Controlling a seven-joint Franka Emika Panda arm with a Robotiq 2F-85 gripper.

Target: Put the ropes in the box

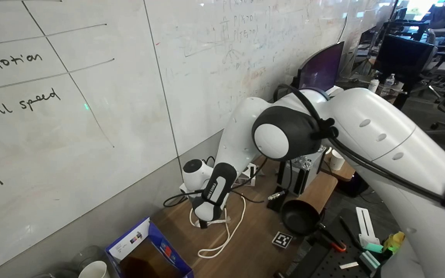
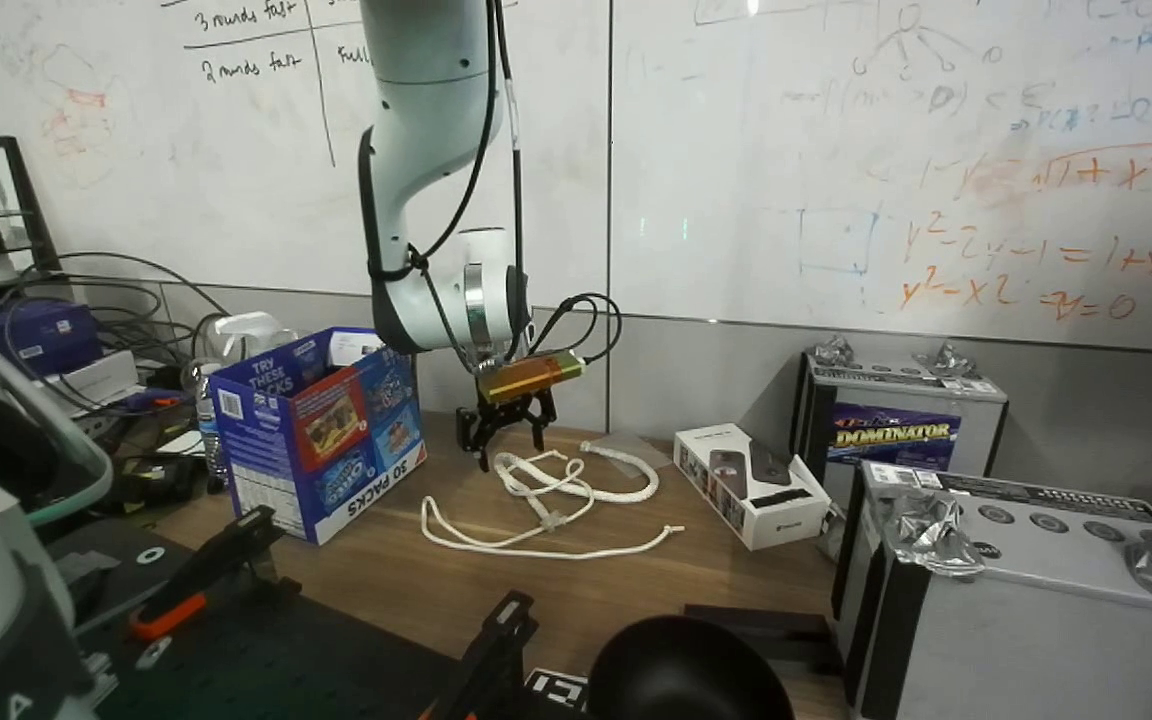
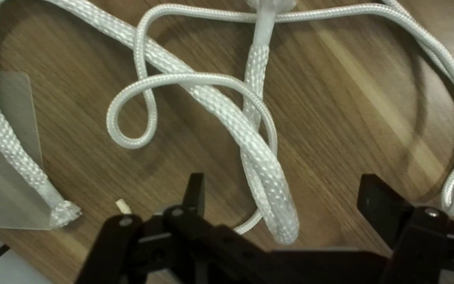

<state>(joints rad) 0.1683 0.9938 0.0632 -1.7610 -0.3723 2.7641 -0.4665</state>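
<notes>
A thick white braided rope [image 3: 227,114] and a thin white cord [image 3: 443,59] lie loosely tangled on the brown wooden table. The thick rope [image 2: 626,496] and the thin cord [image 2: 556,553] also show in an exterior view. The blue box [image 2: 271,465] stands upright with its top open, to the left of the ropes there; it also shows in an exterior view [image 1: 168,249]. My gripper [image 3: 282,177] is open and empty, with the folded end of the thick rope between its fingers in the wrist view. In an exterior view my gripper [image 2: 511,453] hangs just above the ropes, right of the box.
A white phone carton [image 2: 751,490] stands right of the ropes, with large batteries [image 2: 1046,600] beyond it. A black pan [image 1: 300,217] sits at the near side. A clear plastic sheet [image 3: 6,165] lies under the thick rope's end. A whiteboard wall [image 2: 716,250] rises behind.
</notes>
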